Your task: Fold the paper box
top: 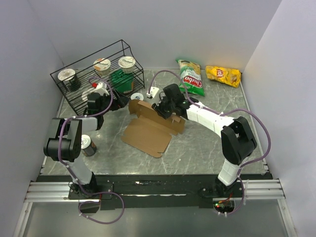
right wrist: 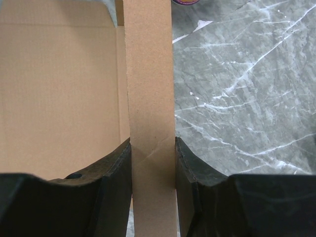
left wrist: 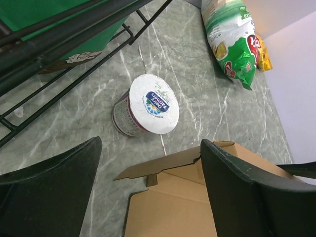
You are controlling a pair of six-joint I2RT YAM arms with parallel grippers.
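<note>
The grey marbled table [top: 212, 148] carries everything, and at its middle lies the paper box [top: 145, 136], a plain brown cardboard sheet spread mostly flat with its far edge standing up from the surface. A black wire rack [top: 87, 58] fills the far left corner, with three lidded cups [top: 101, 64] on its upper level and a green package [top: 120, 79] below them. The right arm reaches in from the near right, and the right gripper [right wrist: 153, 153] is pinching a raised flap [right wrist: 150, 74] of the paper box, one finger pressed on each face of the upright strip. The left arm bends in toward the box's far left corner, where the left gripper [left wrist: 150, 148] hangs with its fingers spread wide and holding nothing, the cardboard corner showing below and between them. A green chip bag [top: 191, 76] and a yellow chip bag [top: 223, 75] lie near each other at the far right of the table, well apart from the box. A white-lidded cup [left wrist: 148, 106] stands on the table just beyond the box's far left corner, beside the rack. A small can [top: 89, 144] stands near the left arm.
</note>
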